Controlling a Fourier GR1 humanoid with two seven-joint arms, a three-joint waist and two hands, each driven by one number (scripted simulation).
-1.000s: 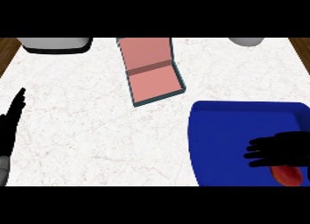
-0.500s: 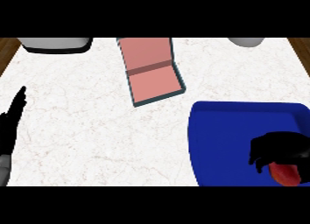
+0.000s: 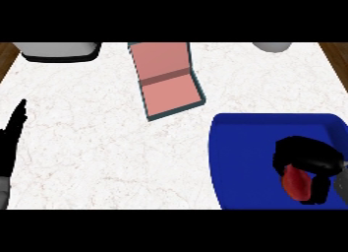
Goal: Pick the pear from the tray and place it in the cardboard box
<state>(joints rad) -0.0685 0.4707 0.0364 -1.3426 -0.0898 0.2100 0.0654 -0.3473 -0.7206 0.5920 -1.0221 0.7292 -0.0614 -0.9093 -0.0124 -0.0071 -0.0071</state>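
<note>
Head view shows the blue tray (image 3: 239, 162) at lower right; the pink cardboard box (image 3: 166, 78) lies open at upper centre. Right hand (image 3: 307, 155) curls round the red pear (image 3: 297, 184), its long axis near vertical. Left hand (image 3: 6, 142) rests straight-fingered at the left edge.

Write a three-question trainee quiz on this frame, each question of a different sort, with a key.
1. True or false: the pear already lies in the cardboard box.
2. Which hand is curled round the pear? A) the right hand B) the left hand
3. Fill in: the right hand is over the blue ____.

Key:
1. False. The red pear is over the tray, in the right hand, and the box holds nothing.
2. A. The left hand rests open at the view's left edge.
3. tray
</note>
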